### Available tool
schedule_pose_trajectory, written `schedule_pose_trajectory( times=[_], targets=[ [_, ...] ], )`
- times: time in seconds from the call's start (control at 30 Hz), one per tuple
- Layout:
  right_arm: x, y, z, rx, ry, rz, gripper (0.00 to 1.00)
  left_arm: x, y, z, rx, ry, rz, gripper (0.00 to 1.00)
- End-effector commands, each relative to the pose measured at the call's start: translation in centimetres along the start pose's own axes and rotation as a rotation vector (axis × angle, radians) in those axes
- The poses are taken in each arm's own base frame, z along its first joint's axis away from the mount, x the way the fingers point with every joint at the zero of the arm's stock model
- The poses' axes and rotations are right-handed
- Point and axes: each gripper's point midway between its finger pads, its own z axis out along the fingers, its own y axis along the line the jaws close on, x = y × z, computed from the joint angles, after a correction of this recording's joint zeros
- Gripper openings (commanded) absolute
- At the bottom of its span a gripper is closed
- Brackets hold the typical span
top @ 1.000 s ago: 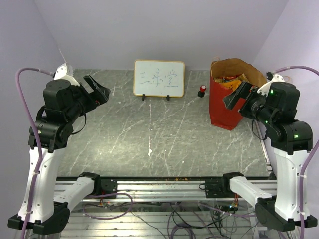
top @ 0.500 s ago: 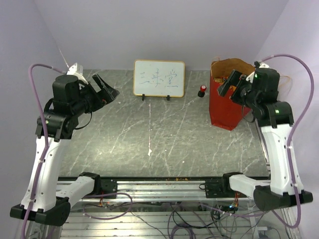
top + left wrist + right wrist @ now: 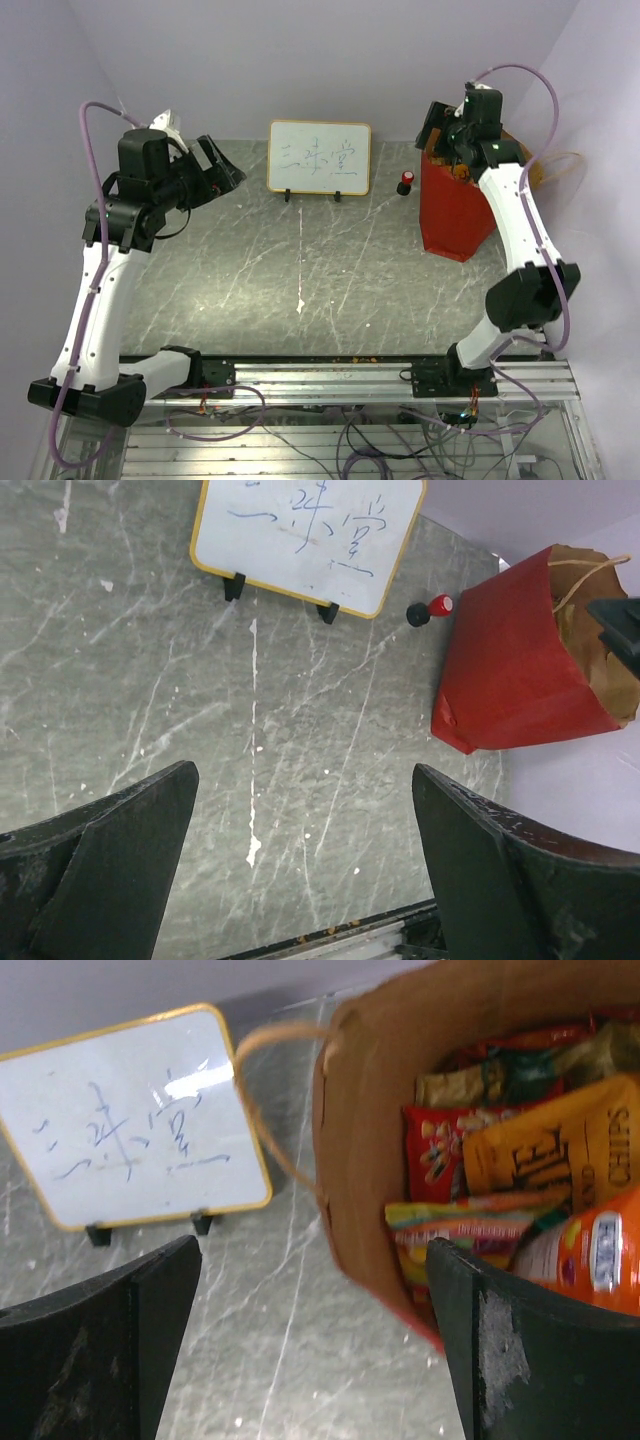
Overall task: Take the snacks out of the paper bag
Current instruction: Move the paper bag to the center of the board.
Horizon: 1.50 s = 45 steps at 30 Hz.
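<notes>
The paper bag (image 3: 455, 205) stands upright at the back right of the table, red outside, brown inside; it also shows in the left wrist view (image 3: 510, 675) and the right wrist view (image 3: 370, 1130). Inside it lie the snacks (image 3: 520, 1190): a yellow chips packet (image 3: 560, 1145), a red packet (image 3: 435, 1155), a striped packet (image 3: 460, 1230) and an orange one (image 3: 590, 1250). My right gripper (image 3: 437, 125) is open, raised above the bag's left rim. My left gripper (image 3: 222, 172) is open and empty, raised over the table's back left.
A small whiteboard (image 3: 319, 157) with a yellow frame stands at the back centre. A small red-capped black bottle (image 3: 406, 182) stands between the whiteboard and the bag. A string handle (image 3: 275, 1110) loops out from the bag's rim. The purple walls are close on both sides.
My right arm has lowered and swung back, bringing its gripper above the bag's mouth. My left arm has also lowered slightly and moved a little to the right. The bag has not moved.
</notes>
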Motion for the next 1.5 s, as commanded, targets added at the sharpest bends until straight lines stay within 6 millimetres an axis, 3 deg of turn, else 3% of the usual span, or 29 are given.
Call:
schedule_pose_trajectory(
  times=[0.0, 0.2, 0.5, 0.57, 0.63, 0.87, 1.07, 1.47],
  targets=[
    [-3.4, -0.9, 3.1, 0.003, -0.074, -0.042, 0.92, -1.7, -0.1, -0.6, -0.015, -0.045, 0.072, 1.0],
    [-3.8, -1.1, 6.9, -0.026, -0.052, -0.077, 0.81, -2.8, 0.2, 0.2, -0.051, -0.051, 0.11, 1.0],
    [-3.1, 1.3, 8.7, -0.156, -0.022, -0.033, 0.7, -2.9, 0.4, 0.9, -0.056, -0.06, 0.1, 1.0],
    [-3.0, 1.5, 8.7, -0.161, -0.018, -0.023, 0.62, -2.9, 0.3, 1.2, -0.05, -0.056, 0.094, 1.0],
    [-3.2, 1.2, 8.5, -0.14, -0.018, -0.013, 0.44, -2.9, 0.2, 1.3, -0.048, -0.051, 0.089, 1.0],
    [-2.7, -0.4, 6.3, -0.071, -0.046, -0.013, 0.0, -2.8, -0.2, 1.4, -0.029, -0.049, 0.067, 0.99],
    [-3.1, -1.6, 3.4, -0.009, -0.066, -0.012, 0.0, -2.3, -0.9, 1.6, 0.013, -0.02, 0.05, 0.98],
    [0.1, -3.7, -3.6, 0.056, -0.041, -0.042, 0.0, -1.1, -2.1, 1.6, 0.09, 0.022, 0.002, 0.97]
  ],
)
